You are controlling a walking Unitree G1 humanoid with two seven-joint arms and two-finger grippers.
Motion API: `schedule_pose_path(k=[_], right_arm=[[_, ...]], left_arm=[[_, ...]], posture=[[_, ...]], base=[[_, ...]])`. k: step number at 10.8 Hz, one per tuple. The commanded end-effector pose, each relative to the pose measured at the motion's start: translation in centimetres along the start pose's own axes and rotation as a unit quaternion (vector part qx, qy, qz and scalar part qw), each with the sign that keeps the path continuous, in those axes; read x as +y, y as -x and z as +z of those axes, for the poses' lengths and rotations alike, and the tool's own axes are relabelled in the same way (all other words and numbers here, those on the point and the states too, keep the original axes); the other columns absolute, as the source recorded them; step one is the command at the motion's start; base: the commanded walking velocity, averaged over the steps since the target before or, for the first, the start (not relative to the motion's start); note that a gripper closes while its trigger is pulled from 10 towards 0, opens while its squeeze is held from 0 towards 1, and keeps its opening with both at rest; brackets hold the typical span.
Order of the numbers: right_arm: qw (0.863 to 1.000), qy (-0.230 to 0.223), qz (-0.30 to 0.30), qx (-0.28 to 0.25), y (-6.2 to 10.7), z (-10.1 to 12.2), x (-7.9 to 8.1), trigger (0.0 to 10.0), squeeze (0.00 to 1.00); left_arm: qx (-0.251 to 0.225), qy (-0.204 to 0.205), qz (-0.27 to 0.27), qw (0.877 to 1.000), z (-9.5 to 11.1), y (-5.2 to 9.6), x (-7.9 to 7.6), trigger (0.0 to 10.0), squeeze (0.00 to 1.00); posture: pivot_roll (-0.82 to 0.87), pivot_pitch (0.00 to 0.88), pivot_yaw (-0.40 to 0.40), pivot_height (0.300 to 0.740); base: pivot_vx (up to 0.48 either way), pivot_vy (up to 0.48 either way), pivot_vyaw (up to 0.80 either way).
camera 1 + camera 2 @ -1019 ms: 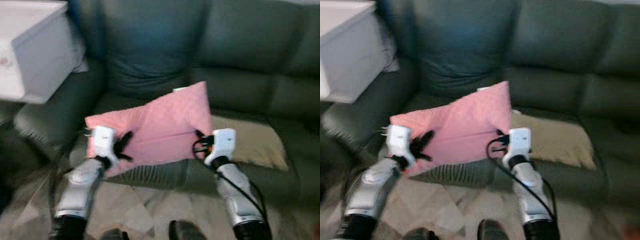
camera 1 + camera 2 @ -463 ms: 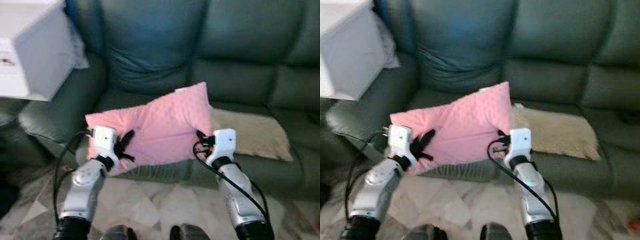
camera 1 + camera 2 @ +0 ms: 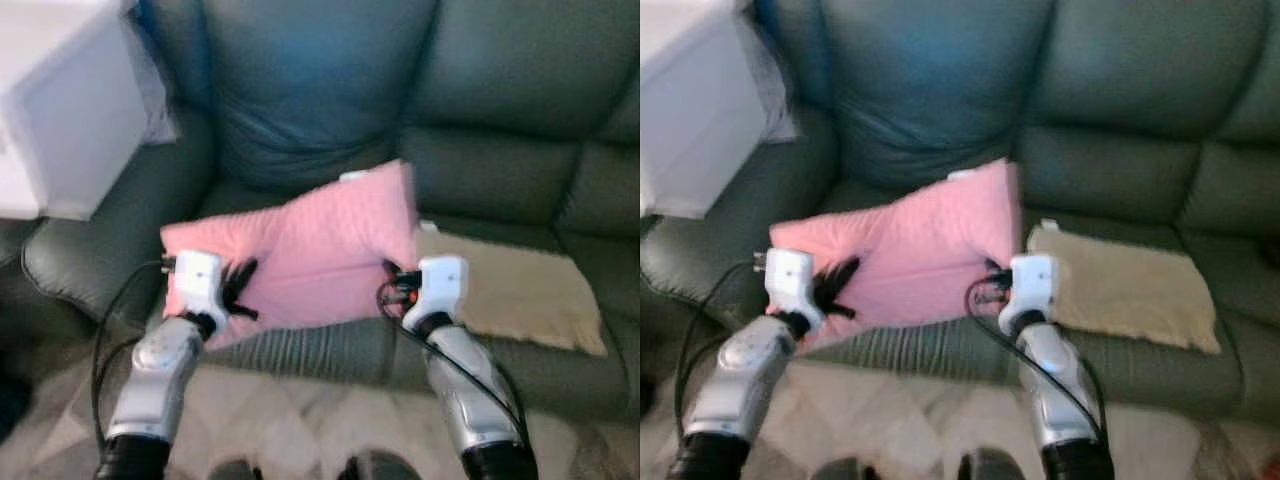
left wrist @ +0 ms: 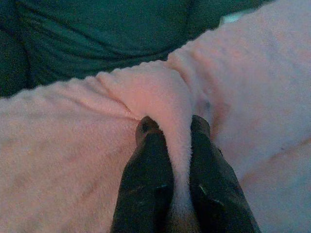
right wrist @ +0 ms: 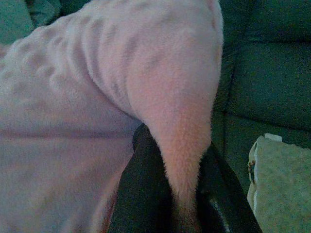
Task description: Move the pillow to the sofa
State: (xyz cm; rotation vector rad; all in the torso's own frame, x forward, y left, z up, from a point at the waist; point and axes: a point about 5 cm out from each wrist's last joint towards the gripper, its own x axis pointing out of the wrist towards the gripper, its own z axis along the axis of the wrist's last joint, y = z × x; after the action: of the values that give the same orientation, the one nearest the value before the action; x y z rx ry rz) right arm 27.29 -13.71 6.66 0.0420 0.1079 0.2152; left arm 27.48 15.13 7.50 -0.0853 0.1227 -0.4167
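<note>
Pinching a fold each, the left gripper [image 4: 172, 127] and right gripper [image 5: 172, 145] hold the pink pillow [image 3: 310, 250]. It seems to hang just above the sofa [image 3: 480, 120] seat, beside a beige mat [image 3: 520, 290].

The pillow [image 3: 310, 250] is plain soft pink with a faint dimpled texture. The sofa [image 3: 480, 130] is dark green, a beige mat [image 3: 510, 290] lies on its seat, and a white box [image 3: 60, 110] sits at its arm.

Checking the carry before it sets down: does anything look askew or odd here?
The pink pillow hangs tilted, its right corner higher. Left tool and right tool each pinch a fold of it. Nothing looks damaged.
</note>
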Motion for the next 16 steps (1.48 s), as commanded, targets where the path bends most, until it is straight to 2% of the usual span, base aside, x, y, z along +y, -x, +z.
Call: schedule_pose_path(k=[1, 3, 7, 15, 16], right_arm=[[1.0, 0.007, -0.018, -0.007, 0.15, 0.4, -1.2, 10.0, 0.0], [1.0, 0.007, -0.017, -0.007, 0.08, 0.4, -1.2, 10.0, 0.0], [1.0, 0.007, -0.013, -0.006, 0.09, 0.34, -1.13, 10.0, 0.0], [1.0, 0.004, -0.012, -0.004, 0.21, 0.16, -0.95, 10.0, 0.0], [1.0, 0.003, -0.014, -0.003, 0.33, 0.05, -0.96, 10.0, 0.0]], left_arm=[[-0.008, 0.001, -0.019, 1.0, 0.29, -0.47, -1.07, 10.0, 0.0], [-0.006, -0.003, -0.015, 1.0, 0.23, -0.53, -1.08, 10.0, 0.0], [-0.007, 0.007, -0.008, 1.0, 0.18, -0.57, -1.13, 10.0, 0.0], [-0.003, -0.01, -0.003, 1.0, 0.13, -0.4, -0.96, 10.0, 0.0], [-0.012, -0.033, 0.014, 0.999, 0.25, -0.3, -0.78, 10.0, 0.0]], posture=[[-0.04, 0.072, -0.056, 0.74], [-0.04, 0.073, -0.057, 0.74], [-0.04, 0.072, -0.059, 0.74], [-0.03, 0.082, -0.055, 0.74], [-0.03, 0.087, -0.054, 0.74]], base=[[0.442, 0.0, 0.0], [0.364, 0.0, 0.0], [0.0, 0.0, 0.0], [0.0, 0.469, 0.0], [0.0, 0.0, 0.0]])
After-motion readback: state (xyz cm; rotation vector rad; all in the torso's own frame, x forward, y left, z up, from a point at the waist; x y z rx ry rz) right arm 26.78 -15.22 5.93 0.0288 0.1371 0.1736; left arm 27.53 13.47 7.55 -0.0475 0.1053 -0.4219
